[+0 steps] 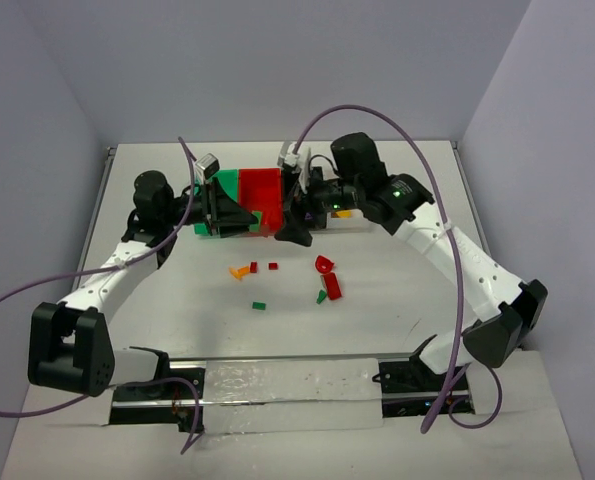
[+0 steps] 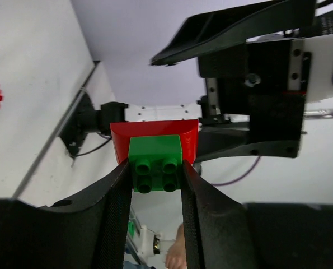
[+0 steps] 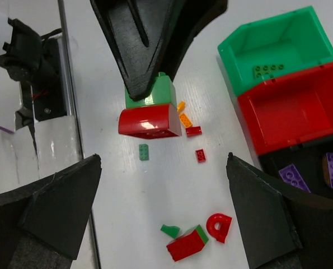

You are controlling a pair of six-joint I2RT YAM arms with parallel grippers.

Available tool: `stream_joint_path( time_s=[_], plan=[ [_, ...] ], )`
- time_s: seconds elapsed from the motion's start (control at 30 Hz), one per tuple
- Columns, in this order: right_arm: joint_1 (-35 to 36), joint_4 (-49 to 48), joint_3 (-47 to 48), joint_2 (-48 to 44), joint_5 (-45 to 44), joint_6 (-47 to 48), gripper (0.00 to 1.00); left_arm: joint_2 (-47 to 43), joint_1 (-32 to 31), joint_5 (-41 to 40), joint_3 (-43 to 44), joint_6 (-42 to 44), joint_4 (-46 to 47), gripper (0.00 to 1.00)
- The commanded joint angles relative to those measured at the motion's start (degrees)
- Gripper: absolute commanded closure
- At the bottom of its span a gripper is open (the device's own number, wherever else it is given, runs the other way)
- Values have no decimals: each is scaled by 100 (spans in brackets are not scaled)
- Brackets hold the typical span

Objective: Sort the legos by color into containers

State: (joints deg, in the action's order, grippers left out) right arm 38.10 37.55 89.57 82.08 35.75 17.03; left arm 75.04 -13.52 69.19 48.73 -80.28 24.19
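Bins (image 3: pixel 247 120) are sitting in a row, loose legos (image 1: pixel 327 285) lying nearby on the table (image 1: pixel 397 320). The right gripper (image 3: pixel 162 159) is hanging spread wide; the left gripper (image 2: pixel 155 175) is pinching a green brick (image 2: pixel 155 150), joined to a red brick (image 2: pixel 155 130), aloft.

Left arm (image 1: pixel 112 270) and right arm (image 1: pixel 457 250) stretched forward, wrists close together.
Left gripper (image 2: pixel 155 165) clamps a brick (image 2: pixel 155 148); right gripper (image 3: pixel 163 168), just beside it, has jaws spread wide.

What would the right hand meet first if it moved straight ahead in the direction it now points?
Probably the red brick, which is joined to the green brick gripped by the left hand; depth is unclear.
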Motion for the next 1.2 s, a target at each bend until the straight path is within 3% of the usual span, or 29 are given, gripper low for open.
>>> stream_joint_path(
  time_s=[0.0, 0.5, 0.7, 0.93, 1.03, 1.1, 1.17],
  plan=[
    [250, 220, 385, 221, -285, 403, 0, -159, -2, 376, -147, -1654, 2133, 100],
    [548, 426, 999, 589, -24, 378, 7, -244, -2, 324, -58, -817, 929, 100],
    [679, 490, 1029, 643, -116, 432, 18, -287, -10, 236, 21, -526, 545, 100],
    [732, 381, 976, 699, -268, 427, 52, -297, -10, 211, 71, -288, 196, 100],
    [763, 412, 1045, 759, -297, 460, 72, -289, -10, 191, 103, -126, -28, 100],
    [793, 455, 1054, 788, -337, 481, 96, -303, 3, 176, 119, 40, -193, 100],
    [813, 446, 1013, 781, -387, 482, 100, -323, 25, 159, 136, 147, -377, 100]
  ],
)
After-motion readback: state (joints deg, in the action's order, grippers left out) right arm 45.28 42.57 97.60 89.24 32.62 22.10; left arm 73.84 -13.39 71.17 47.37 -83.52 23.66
